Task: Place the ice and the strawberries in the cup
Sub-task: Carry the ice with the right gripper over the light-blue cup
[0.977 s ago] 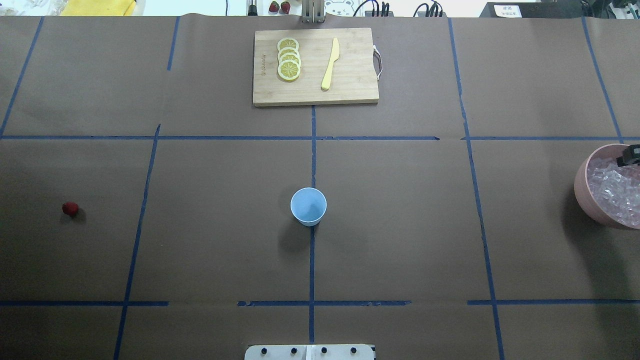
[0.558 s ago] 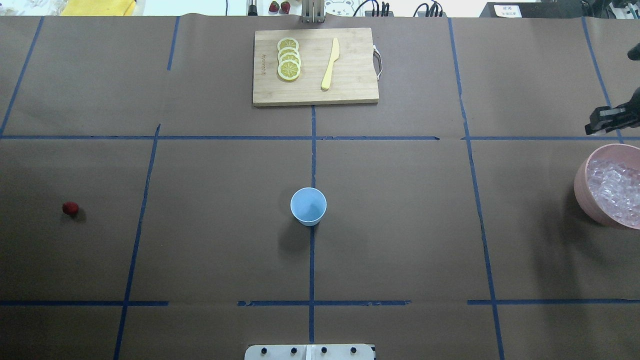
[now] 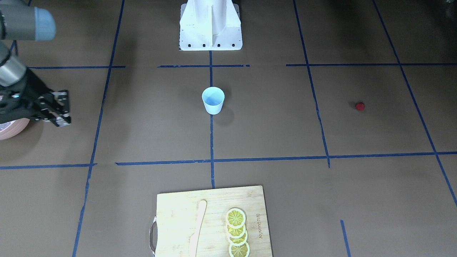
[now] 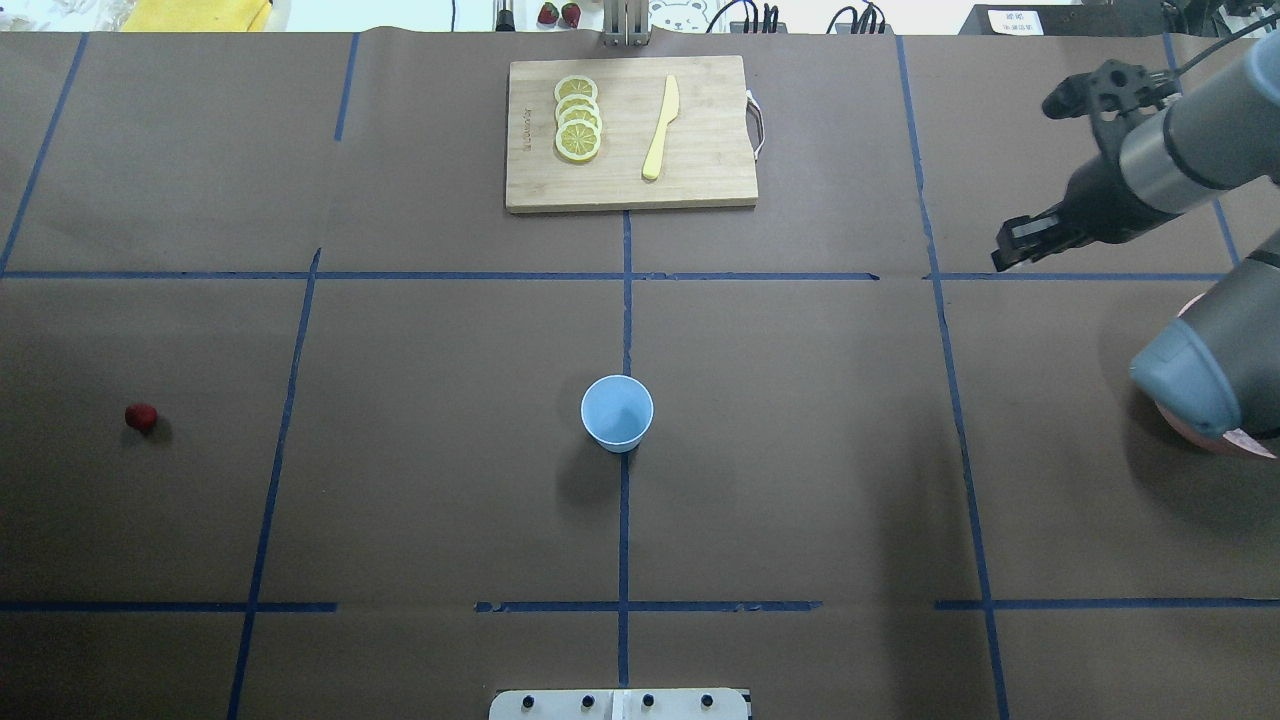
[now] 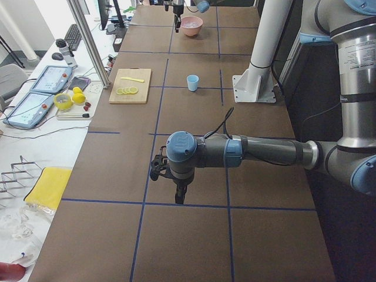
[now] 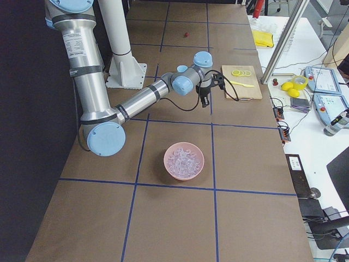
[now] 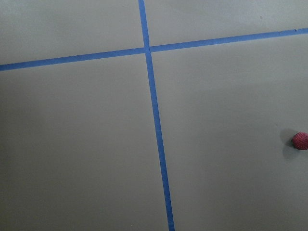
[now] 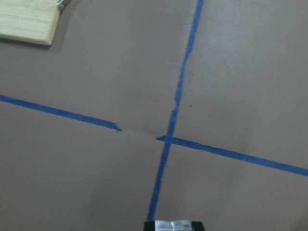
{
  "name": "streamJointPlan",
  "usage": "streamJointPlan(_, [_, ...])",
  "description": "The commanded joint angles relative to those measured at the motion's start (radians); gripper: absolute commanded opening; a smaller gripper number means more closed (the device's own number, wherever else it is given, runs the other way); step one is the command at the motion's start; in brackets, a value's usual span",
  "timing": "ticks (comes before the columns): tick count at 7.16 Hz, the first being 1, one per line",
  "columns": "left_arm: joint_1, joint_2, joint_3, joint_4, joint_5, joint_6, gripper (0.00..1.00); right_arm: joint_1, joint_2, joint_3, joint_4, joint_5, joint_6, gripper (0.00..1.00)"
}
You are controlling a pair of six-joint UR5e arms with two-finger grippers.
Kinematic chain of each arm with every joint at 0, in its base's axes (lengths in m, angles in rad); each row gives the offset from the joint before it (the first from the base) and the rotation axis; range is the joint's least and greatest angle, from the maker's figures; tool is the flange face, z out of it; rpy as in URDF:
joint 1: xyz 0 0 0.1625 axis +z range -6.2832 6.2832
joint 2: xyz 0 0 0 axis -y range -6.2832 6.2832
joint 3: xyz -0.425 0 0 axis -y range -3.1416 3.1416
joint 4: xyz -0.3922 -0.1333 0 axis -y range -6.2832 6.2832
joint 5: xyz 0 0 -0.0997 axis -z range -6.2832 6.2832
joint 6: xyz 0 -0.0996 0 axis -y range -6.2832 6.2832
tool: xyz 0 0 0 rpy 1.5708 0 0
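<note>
Right tool (image 4: pixel 1008 256), clamped on ice (image 8: pixel 173 225), hangs raised near bowl (image 6: pixel 184 178), probably for transfer to cup (image 4: pixel 617 412). Left tool (image 5: pixel 178 197): empty, cannot tell whether open or closed. It hangs near strawberry (image 4: pixel 141 417), which lies on surface (image 4: pixel 400 500).

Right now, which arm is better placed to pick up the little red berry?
Left. The strawberry lies on its side, in its wrist camera's view; the right gripper is far beyond the cup.

Overhead, the right arm's elbow (image 4: pixel 1195 375) is covering most of the pink bowl (image 4: pixel 1240 445), hiding the ice (image 6: pixel 184 159). The front view's bottom edge is cropping the cutting board (image 3: pixel 210 214). The left gripper (image 5: pixel 178 198) is showing too small to judge whether it is open. The wrist view is cropping the tip of the right gripper (image 3: pixel 62 120).
</note>
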Motion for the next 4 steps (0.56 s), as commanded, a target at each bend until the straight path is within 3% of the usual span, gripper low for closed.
streamJointPlan(1, [0.000, 0.000, 0.000, 0.000, 0.000, 0.000, 1.00, -0.197, 0.195, 0.004, -0.102, -0.093, 0.248, 0.07])
streamJointPlan(2, [0.000, 0.000, 0.000, 0.000, 0.000, 0.000, 1.00, -0.291, 0.278, -0.006, -0.139, -0.187, 0.340, 0.07])
streamJointPlan(4, [0.003, 0.000, 0.000, 0.000, 0.000, 0.000, 1.00, -0.404, 0.465, -0.054, -0.284, -0.279, 0.462, 0.07])
